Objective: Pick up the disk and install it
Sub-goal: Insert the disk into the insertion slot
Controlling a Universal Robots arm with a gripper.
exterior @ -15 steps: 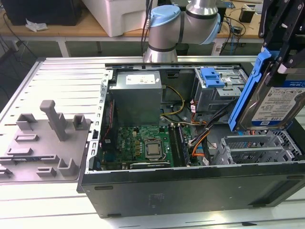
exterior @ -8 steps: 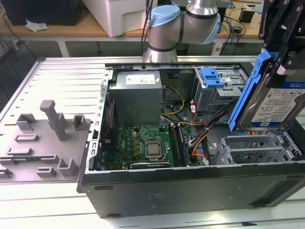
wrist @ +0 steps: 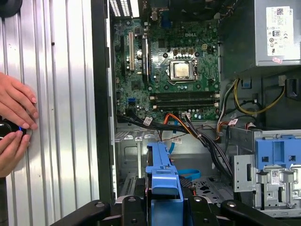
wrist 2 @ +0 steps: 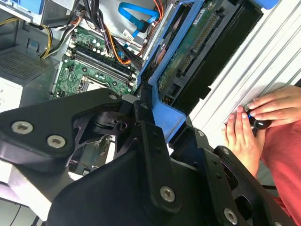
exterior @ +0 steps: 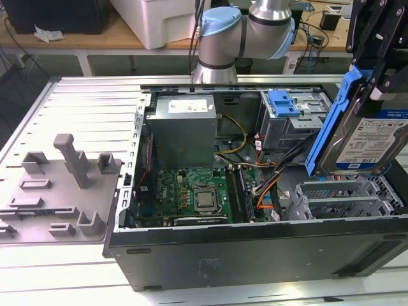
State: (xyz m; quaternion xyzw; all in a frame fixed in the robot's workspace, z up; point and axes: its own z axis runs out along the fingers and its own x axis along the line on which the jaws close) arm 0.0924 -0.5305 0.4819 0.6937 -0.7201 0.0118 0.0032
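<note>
Disk [exterior: 371, 139], blue-railed, tilted on edge (label visible)

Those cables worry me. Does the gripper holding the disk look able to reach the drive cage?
Probably yes: the gripper holds the disk over the open drive cage; the cables run beside it, not across.

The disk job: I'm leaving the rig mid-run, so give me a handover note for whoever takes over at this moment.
Gripper: shut on the disk, clamped across its blue rail frame.
Disk: in the air, tilted, above the metal drive cage at the exterior view's right end of the open computer case.
Done: disk picked up.
Left: disk not yet seated in the cage.
Caution: a person's hands rest on the table beside the case, around a small dark object.
</note>
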